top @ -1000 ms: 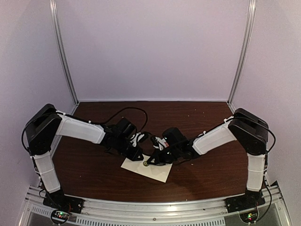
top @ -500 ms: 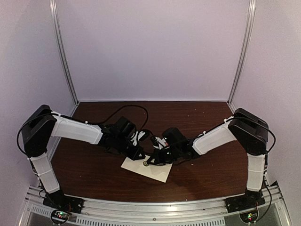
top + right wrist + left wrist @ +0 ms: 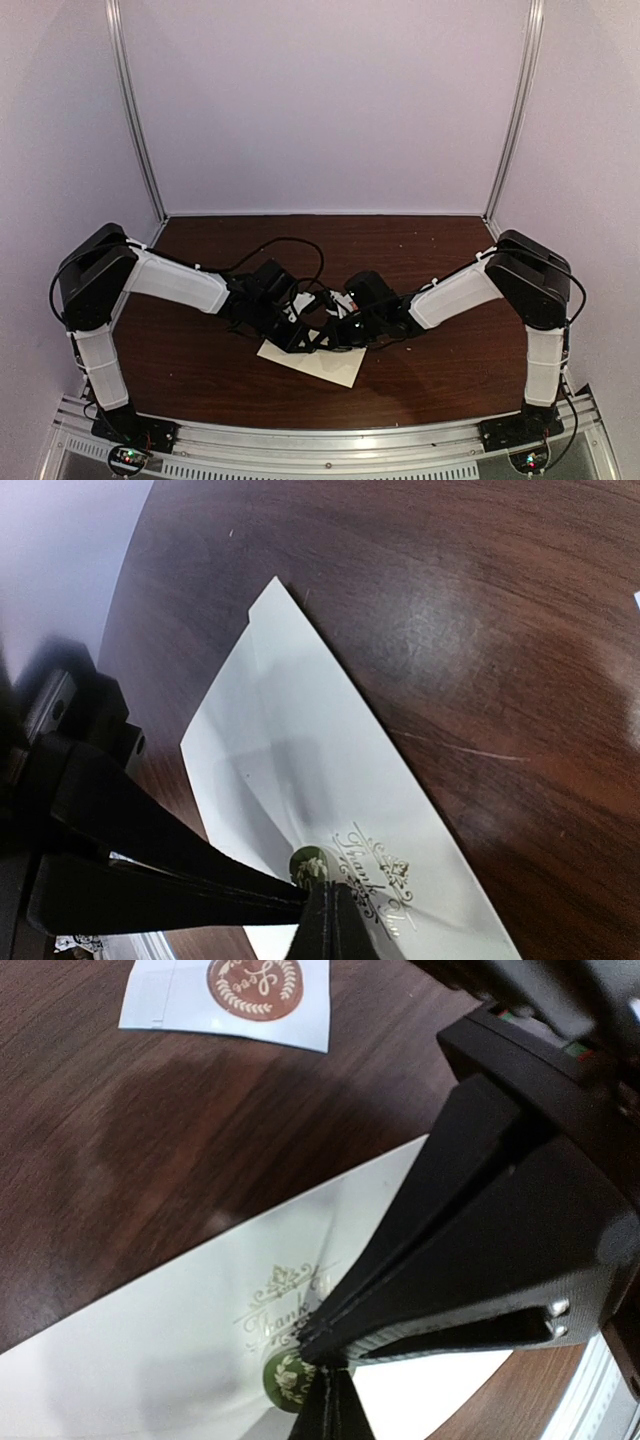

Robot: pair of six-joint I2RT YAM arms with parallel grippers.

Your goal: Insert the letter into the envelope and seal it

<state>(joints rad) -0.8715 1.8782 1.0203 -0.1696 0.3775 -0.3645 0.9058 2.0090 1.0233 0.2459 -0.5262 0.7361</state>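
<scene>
The cream envelope [image 3: 330,365] lies flat on the dark wooden table, flap folded down; it also shows in the left wrist view [image 3: 150,1360] and the right wrist view [image 3: 290,750]. A round green sticker [image 3: 308,862] sits at the flap's point beside gold "Thank You" lettering, and shows in the left wrist view [image 3: 283,1380] too. My left gripper [image 3: 331,1400] and right gripper [image 3: 326,920] are both shut, their tips meeting at the sticker. In the top view the left gripper [image 3: 298,341] and right gripper [image 3: 322,339] come nose to nose over the envelope. No letter is in view.
A white sticker strip [image 3: 160,1000] with a brown round sticker [image 3: 253,984] lies on the table beyond the envelope. Cables loop over both wrists. The metal front rail [image 3: 320,440] runs along the near edge, and purple walls enclose the back and sides.
My left gripper has swung down and right until its tip meets the right gripper's tip over the green sticker, which no longer shows from above. The right arm has barely moved.
</scene>
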